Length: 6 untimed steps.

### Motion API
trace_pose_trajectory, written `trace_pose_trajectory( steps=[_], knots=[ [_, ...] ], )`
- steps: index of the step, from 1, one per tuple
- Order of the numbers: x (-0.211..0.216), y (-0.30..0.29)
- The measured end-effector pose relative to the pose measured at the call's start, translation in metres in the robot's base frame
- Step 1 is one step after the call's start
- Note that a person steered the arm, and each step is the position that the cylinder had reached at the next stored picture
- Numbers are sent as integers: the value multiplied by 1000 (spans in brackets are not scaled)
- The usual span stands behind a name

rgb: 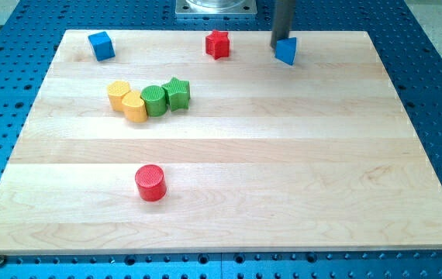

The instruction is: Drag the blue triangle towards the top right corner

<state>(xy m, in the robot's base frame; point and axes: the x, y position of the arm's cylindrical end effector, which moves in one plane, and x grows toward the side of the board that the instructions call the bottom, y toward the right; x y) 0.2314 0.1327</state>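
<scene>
The blue triangle (pixel 286 51) lies near the top edge of the wooden board (pixel 229 178), right of centre. My tip (pixel 281 39) comes down from the view's top and touches the triangle's upper left side. The rod's upper part runs out of the view.
A blue cube (pixel 101 45) sits at the top left. A red star (pixel 218 44) lies left of the triangle. A yellow block (pixel 119 94), a second yellow block (pixel 135 106), a green cylinder (pixel 153 100) and a green star (pixel 177 93) cluster left of centre. A red cylinder (pixel 150 183) stands lower left.
</scene>
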Motion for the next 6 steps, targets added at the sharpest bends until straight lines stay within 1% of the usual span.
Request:
trace_pose_trajectory(
  steps=[1,2,3,4,6],
  knots=[
    [14,-46],
    [48,-52],
    [39,-2],
    [40,18],
    [2,67]
  ],
)
